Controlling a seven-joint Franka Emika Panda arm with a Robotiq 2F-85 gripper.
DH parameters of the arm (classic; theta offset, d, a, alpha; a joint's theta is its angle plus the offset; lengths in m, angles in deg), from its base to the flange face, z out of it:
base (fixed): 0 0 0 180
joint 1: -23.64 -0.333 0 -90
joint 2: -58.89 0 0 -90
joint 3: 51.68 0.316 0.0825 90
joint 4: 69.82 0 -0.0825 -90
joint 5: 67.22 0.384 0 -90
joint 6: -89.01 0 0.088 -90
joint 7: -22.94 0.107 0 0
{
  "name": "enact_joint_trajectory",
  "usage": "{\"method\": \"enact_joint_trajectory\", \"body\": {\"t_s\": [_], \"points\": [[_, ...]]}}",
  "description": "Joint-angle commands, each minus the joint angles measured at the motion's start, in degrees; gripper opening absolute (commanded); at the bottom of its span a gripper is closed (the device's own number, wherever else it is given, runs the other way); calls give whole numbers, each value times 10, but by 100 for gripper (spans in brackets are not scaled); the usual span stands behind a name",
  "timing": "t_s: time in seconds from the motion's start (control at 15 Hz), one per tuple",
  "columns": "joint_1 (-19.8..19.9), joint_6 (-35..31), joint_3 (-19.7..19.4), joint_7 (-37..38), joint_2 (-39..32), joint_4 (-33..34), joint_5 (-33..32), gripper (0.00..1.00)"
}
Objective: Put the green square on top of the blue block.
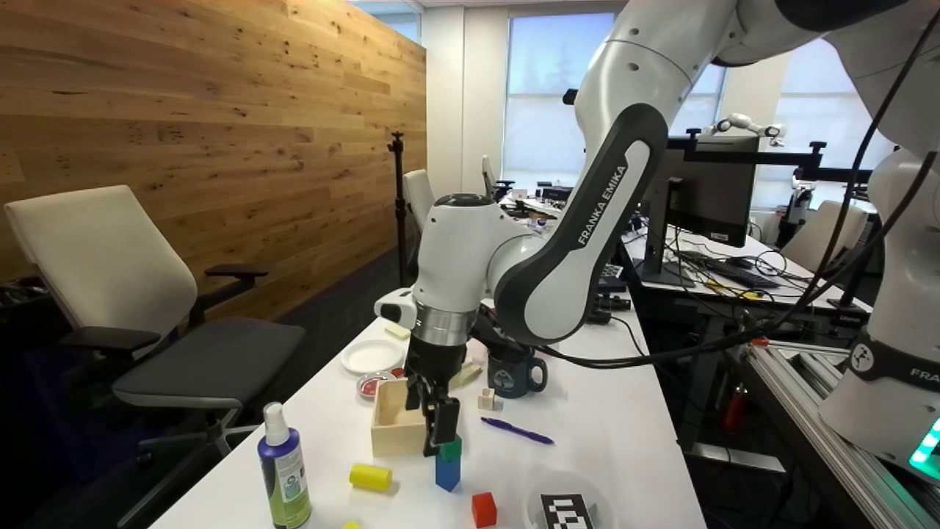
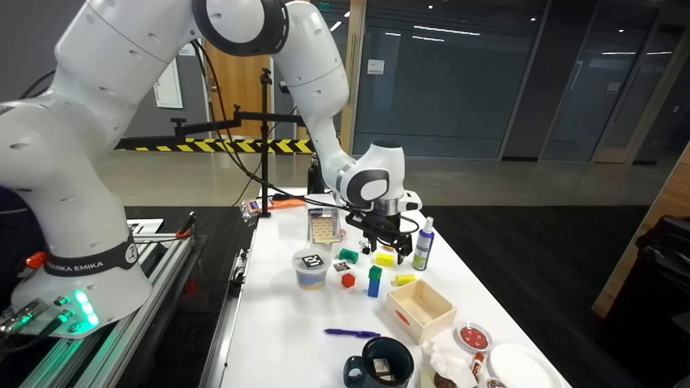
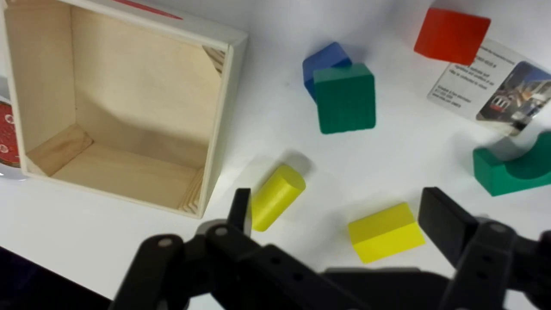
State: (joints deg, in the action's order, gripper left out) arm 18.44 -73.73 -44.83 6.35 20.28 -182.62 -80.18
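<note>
Tabletop (image 2: pixel 283 326): one square (image 2: pixel 375 273) atop one blue block (image 2: pixel 373 289)

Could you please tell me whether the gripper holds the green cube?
No, the gripper is open; the green cube sits atop the blue block.

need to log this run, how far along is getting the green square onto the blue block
Done: in both exterior views the green square rests on top of the blue block. In hand: nothing; in the wrist view the end effector stands open with nothing in its grip. Left: apparently no placing, since the end effector is clear of both blocks.
</note>
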Motion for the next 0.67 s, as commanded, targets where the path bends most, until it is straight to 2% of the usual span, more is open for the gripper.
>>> {"method": "enact_joint_trajectory", "body": {"t_s": [0.0, 0.2, 0.33, 0.4, 0.6], "points": [[42, -68, 23, 27, 40, -64, 47, 100], [96, -87, 66, 22, 66, -111, 90, 100], [174, -59, 147, -23, 89, -148, 124, 100], [218, -49, 199, -68, 99, -165, 154, 100], [327, 38, 325, -150, 126, -192, 226, 100]]}}
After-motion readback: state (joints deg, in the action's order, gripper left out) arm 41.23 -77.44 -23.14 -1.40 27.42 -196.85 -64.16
